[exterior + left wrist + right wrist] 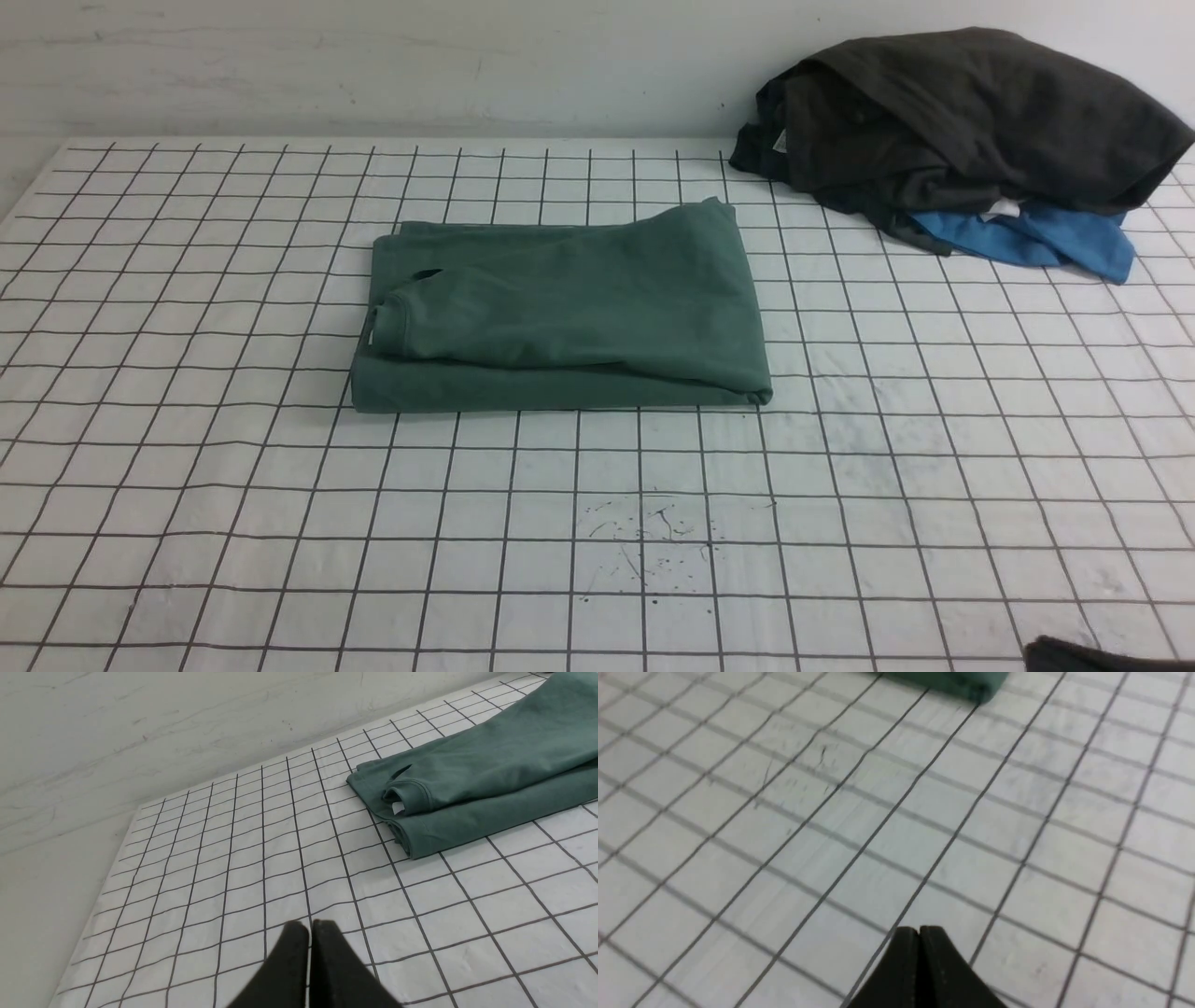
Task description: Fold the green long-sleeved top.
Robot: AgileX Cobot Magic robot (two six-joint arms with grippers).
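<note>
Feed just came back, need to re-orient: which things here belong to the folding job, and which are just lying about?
Job:
- green top, lying folded mid-table
- left gripper, shut, holding nothing, off the top
- right gripper, shut, holding nothing, off the top

Lying about:
- dark garment, heaped at the far right by the wall
- blue garment, under that heap
- gridded table
</note>
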